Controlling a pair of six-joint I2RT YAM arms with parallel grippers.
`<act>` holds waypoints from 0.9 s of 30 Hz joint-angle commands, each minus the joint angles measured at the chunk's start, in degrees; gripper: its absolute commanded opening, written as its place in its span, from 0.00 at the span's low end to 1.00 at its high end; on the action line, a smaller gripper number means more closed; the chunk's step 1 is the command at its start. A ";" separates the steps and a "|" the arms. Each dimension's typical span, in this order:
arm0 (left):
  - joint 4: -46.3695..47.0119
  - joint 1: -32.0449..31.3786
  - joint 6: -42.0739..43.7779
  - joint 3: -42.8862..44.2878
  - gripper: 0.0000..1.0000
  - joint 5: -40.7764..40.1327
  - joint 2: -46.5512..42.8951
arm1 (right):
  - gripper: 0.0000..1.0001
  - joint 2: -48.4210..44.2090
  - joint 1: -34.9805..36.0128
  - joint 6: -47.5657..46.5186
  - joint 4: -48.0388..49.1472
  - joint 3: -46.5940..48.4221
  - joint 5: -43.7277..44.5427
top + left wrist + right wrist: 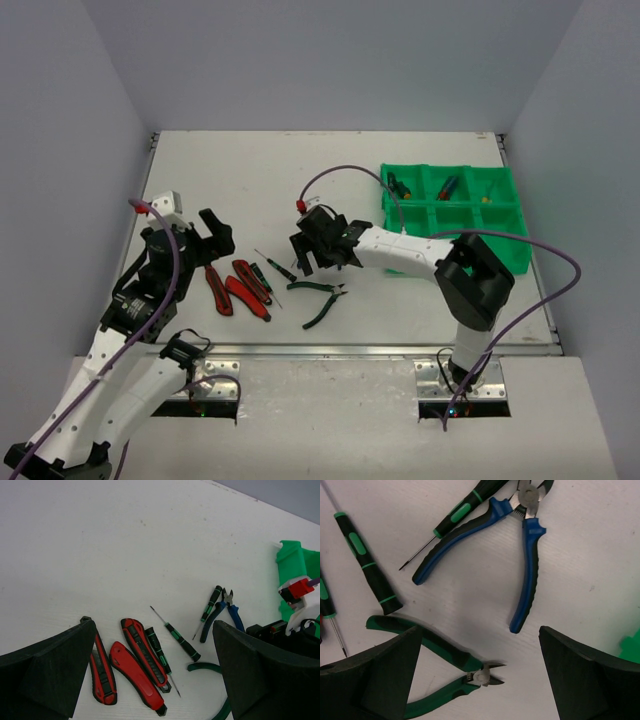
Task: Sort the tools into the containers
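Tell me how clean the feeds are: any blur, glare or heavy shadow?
Top external: even light, no glare, but tools in the green tray are too small to identify. Left wrist: red cutters sharp, its own dark fingers block both lower corners. Right wrist: blue pliers crisp with faint shadows; green pliers soft at the head.

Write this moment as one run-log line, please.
left gripper open, empty | right gripper open, empty, by green pliers | green tray partly filled
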 commanded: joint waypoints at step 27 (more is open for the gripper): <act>3.42 1.09 1.68 -0.09 1.00 4.44 0.74 | 0.27 15.64 -9.98 -7.93 -2.32 8.93 -7.65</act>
